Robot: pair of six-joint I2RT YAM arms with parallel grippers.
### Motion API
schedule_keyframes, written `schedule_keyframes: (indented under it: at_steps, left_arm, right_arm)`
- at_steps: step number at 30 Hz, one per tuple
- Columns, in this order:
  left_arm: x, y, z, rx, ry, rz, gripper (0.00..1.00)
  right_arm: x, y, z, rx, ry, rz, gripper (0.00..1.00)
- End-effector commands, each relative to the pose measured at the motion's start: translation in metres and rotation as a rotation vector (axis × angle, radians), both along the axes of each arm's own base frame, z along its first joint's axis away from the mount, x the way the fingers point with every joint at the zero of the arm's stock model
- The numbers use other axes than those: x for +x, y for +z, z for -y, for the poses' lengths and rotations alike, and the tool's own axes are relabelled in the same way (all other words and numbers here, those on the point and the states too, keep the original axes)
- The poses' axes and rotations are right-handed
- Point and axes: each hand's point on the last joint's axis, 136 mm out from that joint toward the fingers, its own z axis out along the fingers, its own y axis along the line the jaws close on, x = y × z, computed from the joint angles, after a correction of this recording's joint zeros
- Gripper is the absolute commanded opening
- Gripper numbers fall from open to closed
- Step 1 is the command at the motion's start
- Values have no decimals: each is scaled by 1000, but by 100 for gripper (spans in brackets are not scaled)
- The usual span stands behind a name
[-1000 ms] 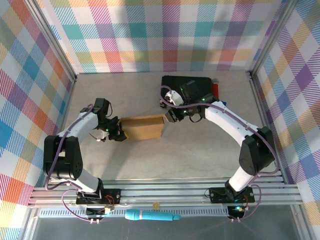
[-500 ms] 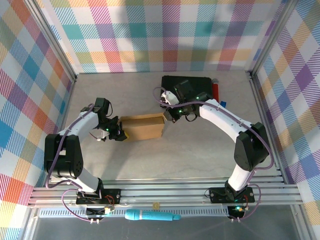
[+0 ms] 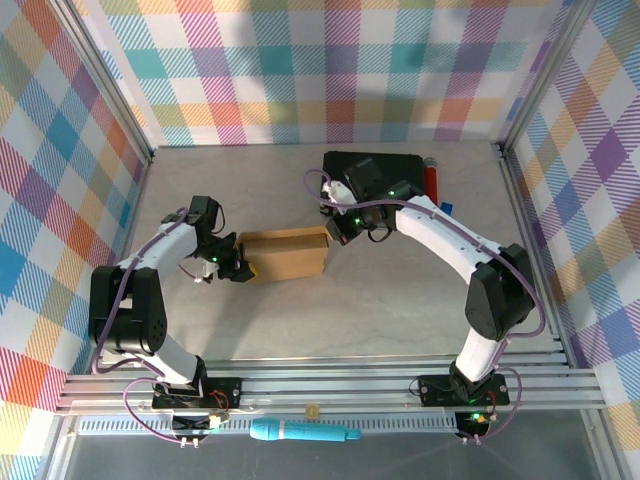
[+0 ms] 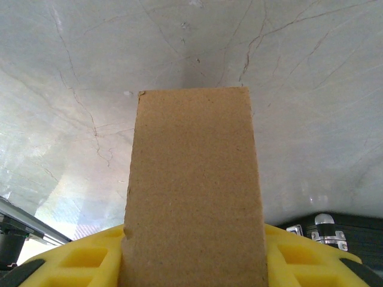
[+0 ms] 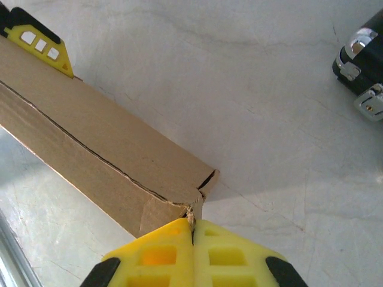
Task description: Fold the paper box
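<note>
The paper box [image 3: 285, 254] is a closed, shallow brown cardboard box lying flat in the middle of the table. My left gripper [image 3: 238, 266] holds its left end. In the left wrist view the cardboard [image 4: 192, 191] fills the gap between the yellow fingers [image 4: 78, 258], which touch both of its sides. My right gripper [image 3: 338, 229] is at the box's far right corner. There its fingertips [image 5: 179, 233] are pressed together on a thin, frayed cardboard edge of the box [image 5: 102, 149]. A seam runs along the box's side.
A black case [image 3: 375, 175] with metal fittings lies behind the right gripper, its corner close by [image 5: 364, 60]. A red cylinder [image 3: 432, 178] lies at its right side. A teal pen [image 3: 305, 432] rests below the front rail. Checked walls enclose the table.
The right gripper has shifted slightly to the left at the box's right corner, and its arm has swung with it. The box and the left gripper have stayed in place.
</note>
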Motion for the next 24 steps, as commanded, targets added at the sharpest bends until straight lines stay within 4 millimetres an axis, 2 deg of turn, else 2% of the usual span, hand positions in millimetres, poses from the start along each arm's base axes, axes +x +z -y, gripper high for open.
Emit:
schedule_keyframes:
  at_steps: [1, 24]
  left_arm:
    - [-8, -27, -23, 133, 52, -77, 3]
    - [-4, -30, -21, 119, 81, -78, 2]
  right_arm:
    - [-8, 5, -12, 52, -64, -94, 0]
    - [-14, -18, -13, 40, -288, -160, 0]
